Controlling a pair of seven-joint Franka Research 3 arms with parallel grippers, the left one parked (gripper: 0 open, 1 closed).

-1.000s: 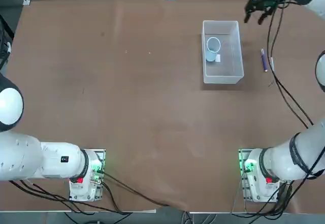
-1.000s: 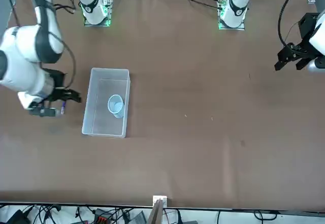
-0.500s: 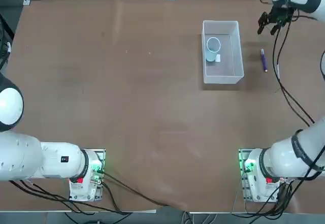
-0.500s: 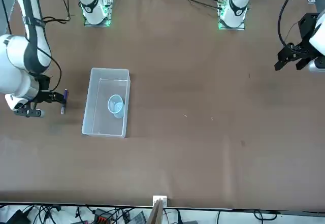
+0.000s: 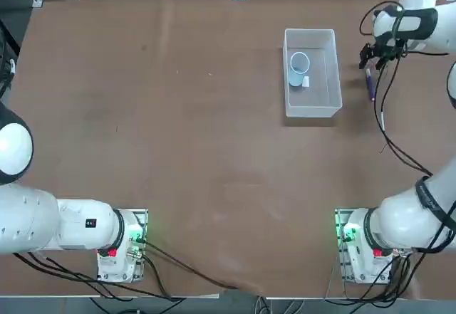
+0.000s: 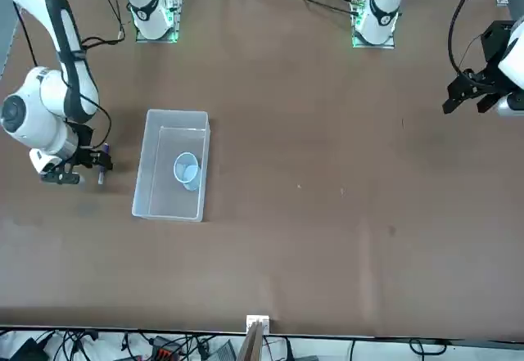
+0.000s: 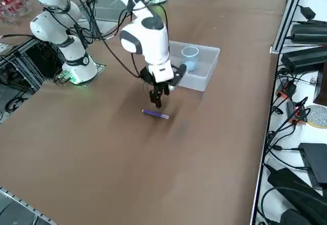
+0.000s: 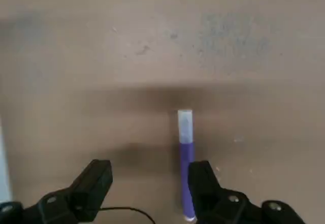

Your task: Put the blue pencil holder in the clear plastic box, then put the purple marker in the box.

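Top view: I see the clear plastic box (image 5: 312, 73) on the table (image 5: 178, 114), with the blue pencil holder (image 5: 298, 68) upright inside it, toward its far end. The purple marker (image 5: 370, 85) lies flat on the table just beside the box, on the robot's right. The right tool (image 5: 372, 56) sits over the marker's far end.

Front view: the right tool (image 6: 82, 169) is low beside the box (image 6: 172, 164), with the marker (image 6: 101, 176) partly hidden beneath it.

Right side view: the right tool (image 7: 158, 100) hangs above the marker (image 7: 155, 114) without touching it.

Right wrist view: I read the fingers (image 8: 96, 186) as spread apart and holding nothing; the marker (image 8: 186, 163) lies along one finger's inner side.
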